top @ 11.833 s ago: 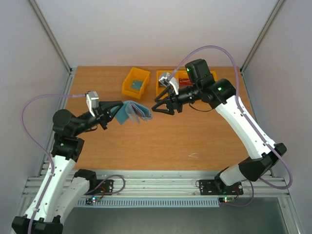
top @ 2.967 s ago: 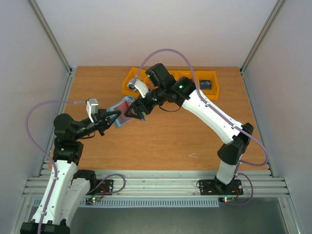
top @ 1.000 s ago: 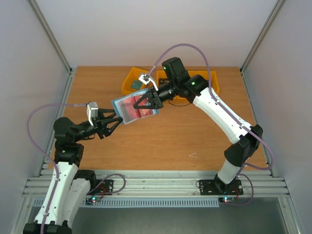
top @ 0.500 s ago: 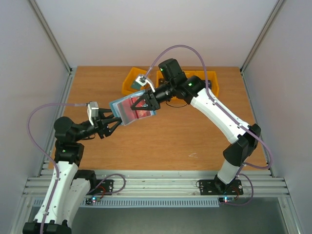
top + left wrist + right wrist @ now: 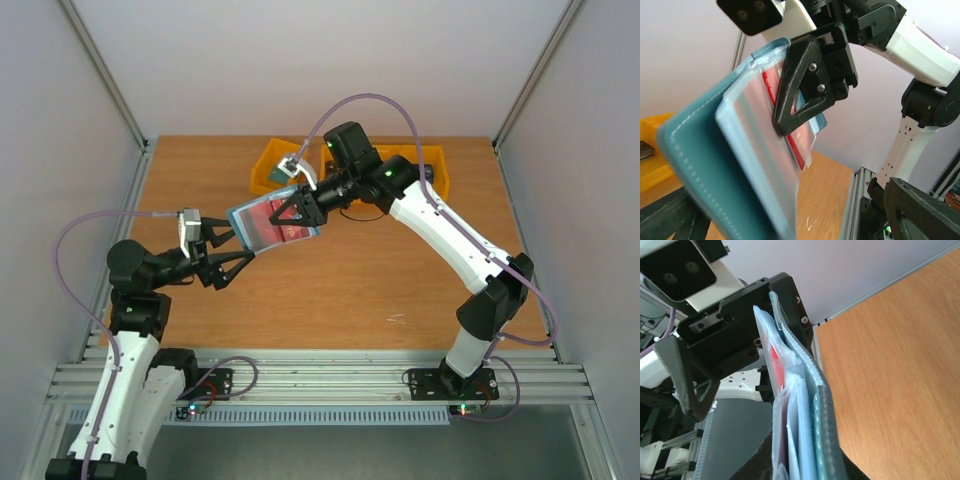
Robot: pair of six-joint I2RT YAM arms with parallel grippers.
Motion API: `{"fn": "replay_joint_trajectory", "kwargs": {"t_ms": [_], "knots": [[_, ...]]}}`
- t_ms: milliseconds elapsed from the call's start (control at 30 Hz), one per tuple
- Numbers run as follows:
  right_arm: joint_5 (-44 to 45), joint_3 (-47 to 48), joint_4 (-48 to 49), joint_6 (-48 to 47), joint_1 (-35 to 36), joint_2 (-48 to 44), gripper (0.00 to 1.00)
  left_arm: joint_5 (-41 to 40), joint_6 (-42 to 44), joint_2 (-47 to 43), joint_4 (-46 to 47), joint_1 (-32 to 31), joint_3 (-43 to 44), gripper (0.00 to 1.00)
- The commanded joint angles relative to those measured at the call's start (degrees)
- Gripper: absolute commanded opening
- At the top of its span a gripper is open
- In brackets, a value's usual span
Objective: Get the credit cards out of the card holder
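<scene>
The card holder [image 5: 247, 225] hung open in the air above the table [image 5: 380, 280]. The right gripper [image 5: 287, 212] pinched it from the side, fingers closed on its clear pockets [image 5: 752, 145]. A red credit card [image 5: 266, 212] showed through those pockets, just beside the gripping fingers. The holder's lower corner pointed in between the widely spread fingers of the left gripper [image 5: 238, 250], which clasped nothing. I couldn't tell whether it touched them. Beyond the right gripper sat one yellow bin [image 5: 263, 178], partly hidden by it, and another yellow bin [image 5: 438, 170] behind the arm.
</scene>
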Motion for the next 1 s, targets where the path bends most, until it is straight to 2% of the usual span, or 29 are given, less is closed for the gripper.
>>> {"fn": "replay_joint_trajectory", "kwargs": {"t_ms": [0,67,167,300,367,433,533,600,733,867,967], "knots": [[1.84,2.28,0.31,-0.43,1.85,-1.17,0.01,-1.33,-1.14,0.27,1.75,-0.09,2.44,0.93],[1.38,2.62,0.80,-0.23,2.29,-1.18,0.01,-2.57,-1.15,0.46,0.73,-0.38,2.59,0.89],[-0.43,2.52,2.16,0.03,2.67,-1.52,0.01,-4.04,0.88,0.93,-2.42,-0.72,2.58,0.67],[-3.55,2.49,1.78,-1.44,3.26,-1.78,0.02,-4.67,2.39,0.77,-2.95,-0.99,2.43,0.26],[-5.85,2.27,1.64,-2.15,3.16,-2.00,0.07,-4.58,2.40,0.52,-2.31,-1.02,2.34,0.02],[-6.87,1.87,1.30,-2.79,2.64,-2.43,0.19,-3.72,2.40,0.20,-1.61,-0.97,2.30,0.00],[-7.14,-0.59,1.83,-1.76,-0.28,-3.73,0.42,-2.85,1.88,-0.41,-0.83,-0.94,2.26,0.00],[-7.08,-2.67,1.69,-1.08,-2.70,-4.97,0.50,-2.76,1.53,-0.68,-0.59,-0.95,1.88,0.00],[-5.42,-4.28,-0.65,-2.44,-4.60,-6.68,0.48,-2.12,1.82,-0.72,-0.52,-0.91,1.75,0.00],[-4.71,-4.69,-1.70,-2.93,-4.65,-6.87,0.36,-1.93,1.87,-0.50,-0.59,-0.87,2.00,0.00],[-4.38,-5.03,-1.38,-2.57,-4.69,-6.86,0.23,-1.65,1.96,-0.56,-0.69,-0.93,2.00,0.00]]}}
